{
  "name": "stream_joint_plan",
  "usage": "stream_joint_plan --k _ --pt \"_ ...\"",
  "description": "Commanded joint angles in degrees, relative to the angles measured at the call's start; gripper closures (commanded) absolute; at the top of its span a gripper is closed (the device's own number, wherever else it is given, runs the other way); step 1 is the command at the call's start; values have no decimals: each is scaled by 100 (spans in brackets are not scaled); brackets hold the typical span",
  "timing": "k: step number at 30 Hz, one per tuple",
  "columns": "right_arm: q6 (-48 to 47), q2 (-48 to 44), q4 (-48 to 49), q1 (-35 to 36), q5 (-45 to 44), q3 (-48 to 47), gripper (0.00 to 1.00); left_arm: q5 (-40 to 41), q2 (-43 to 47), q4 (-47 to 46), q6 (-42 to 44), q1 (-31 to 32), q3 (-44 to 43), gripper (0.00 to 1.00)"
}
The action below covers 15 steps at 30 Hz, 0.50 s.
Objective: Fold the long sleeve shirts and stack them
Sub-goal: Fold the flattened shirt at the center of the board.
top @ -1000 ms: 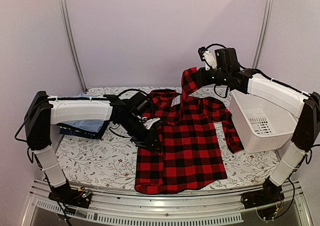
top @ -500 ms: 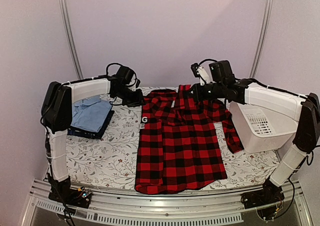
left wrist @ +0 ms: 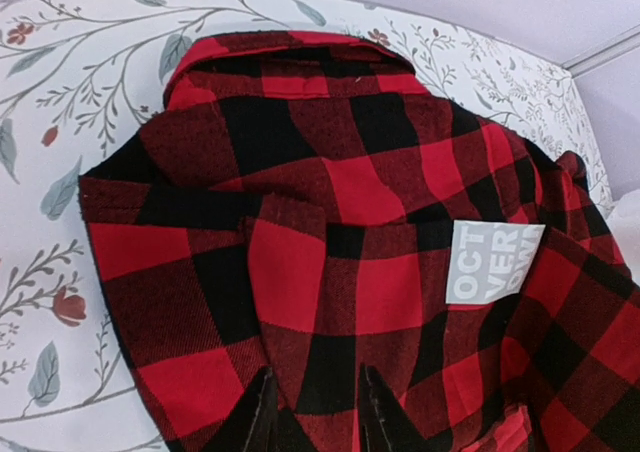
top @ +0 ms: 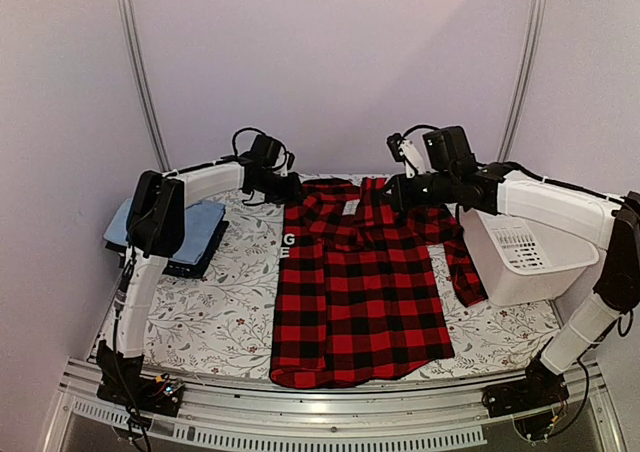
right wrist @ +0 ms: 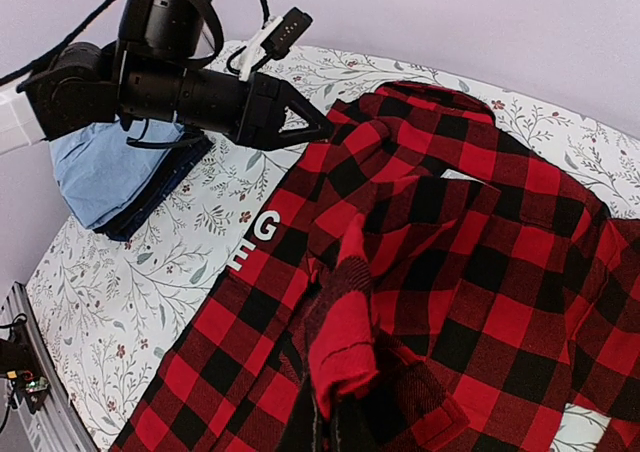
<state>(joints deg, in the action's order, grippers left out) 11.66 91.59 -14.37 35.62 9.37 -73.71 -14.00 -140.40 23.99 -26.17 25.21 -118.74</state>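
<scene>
The red-and-black checked flannel shirt (top: 350, 292) lies spread down the middle of the table, with white letters (top: 286, 244) at its left edge. My left gripper (top: 292, 188) sits low over its far-left shoulder. In the left wrist view its fingers (left wrist: 262, 412) stand a little apart on the flannel (left wrist: 330, 192), near a white-lettered patch (left wrist: 490, 262). My right gripper (top: 393, 194) is shut on a red sleeve end (right wrist: 350, 342), held well above the shirt's upper middle. A light blue shirt (top: 200, 222) rests on a dark navy garment (top: 190, 264) at the left.
A white plastic basket (top: 520, 252) stands tilted at the right edge, touching the flannel's right sleeve. The left arm stretches across the back left above the blue-and-navy pile. Floral tablecloth (top: 200, 322) shows at front left, and the back wall is close behind the collar.
The left gripper left the shirt's left edge, swung to the far-left shoulder and narrowed its jaws. The right gripper came down a little with the sleeve end, still well above the shirt.
</scene>
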Motion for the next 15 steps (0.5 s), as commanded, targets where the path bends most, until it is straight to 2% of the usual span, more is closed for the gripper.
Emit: stream_joint_plan --k 1,6,15 --pt "29 -605 -348 85 -457 82 100 -441 -364 -181 -127 -34 -261 73" --pt "66 -1230 -913 85 -1348 85 100 -591 -571 -278 -195 -47 -375 75" --pt "91 -1645 -1301 88 -1188 262 100 -873 -1214 -112 -375 -51 -1083 75"
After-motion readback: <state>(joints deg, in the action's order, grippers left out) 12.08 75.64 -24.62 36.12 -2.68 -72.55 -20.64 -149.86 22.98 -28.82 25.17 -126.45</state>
